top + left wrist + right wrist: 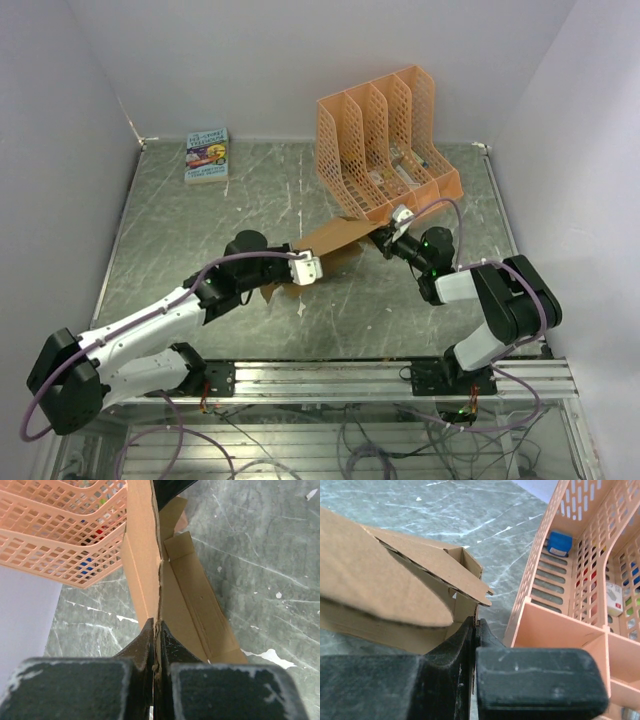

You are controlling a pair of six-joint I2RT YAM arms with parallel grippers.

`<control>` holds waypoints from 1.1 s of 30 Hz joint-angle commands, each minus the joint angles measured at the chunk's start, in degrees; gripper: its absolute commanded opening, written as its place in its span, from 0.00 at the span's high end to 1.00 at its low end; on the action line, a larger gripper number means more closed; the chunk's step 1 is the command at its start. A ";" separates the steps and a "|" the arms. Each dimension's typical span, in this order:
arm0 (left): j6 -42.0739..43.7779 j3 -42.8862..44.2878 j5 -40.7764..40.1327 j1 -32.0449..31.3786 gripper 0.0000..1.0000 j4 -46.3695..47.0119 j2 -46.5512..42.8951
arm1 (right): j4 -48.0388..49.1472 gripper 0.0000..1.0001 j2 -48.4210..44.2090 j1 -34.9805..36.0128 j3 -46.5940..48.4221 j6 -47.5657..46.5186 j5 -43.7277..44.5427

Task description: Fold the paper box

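The tan cardboard paper box (330,248) lies partly folded in the middle of the table, between my two arms and just in front of the orange rack. My left gripper (308,268) is shut on its near-left wall, and the thin cardboard edge (158,580) runs straight up from between the two fingers. My right gripper (392,232) is shut on the box's right end wall (470,607), right beside the rack. A rounded flap (380,580) and a tabbed flap (445,572) hang over the box's open inside.
The orange perforated file rack (385,140) stands tilted at the back right, its front corner close to the box; small items lie in its slots (559,544). A small colourful book (206,154) lies at the back left. Walls close in both sides.
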 commanded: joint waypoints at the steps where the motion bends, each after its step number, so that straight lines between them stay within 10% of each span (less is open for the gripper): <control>1: 1.20 0.43 0.03 -2.44 0.93 -0.72 0.59 | 5.38 1.00 0.98 -0.11 -1.67 1.05 -1.44; 21: -5.54 -0.51 -2.35 -5.85 0.92 0.14 0.98 | 1.78 1.00 -0.73 -1.95 -3.54 3.03 -6.18; 27: -14.35 -0.34 -3.92 -5.88 0.63 1.16 -0.14 | 3.52 1.00 -0.94 -2.68 -3.73 3.64 -5.31; 33: -22.47 1.08 -8.21 -5.88 0.54 -0.44 -0.74 | 3.82 1.00 -1.53 -2.75 -3.74 3.24 -5.22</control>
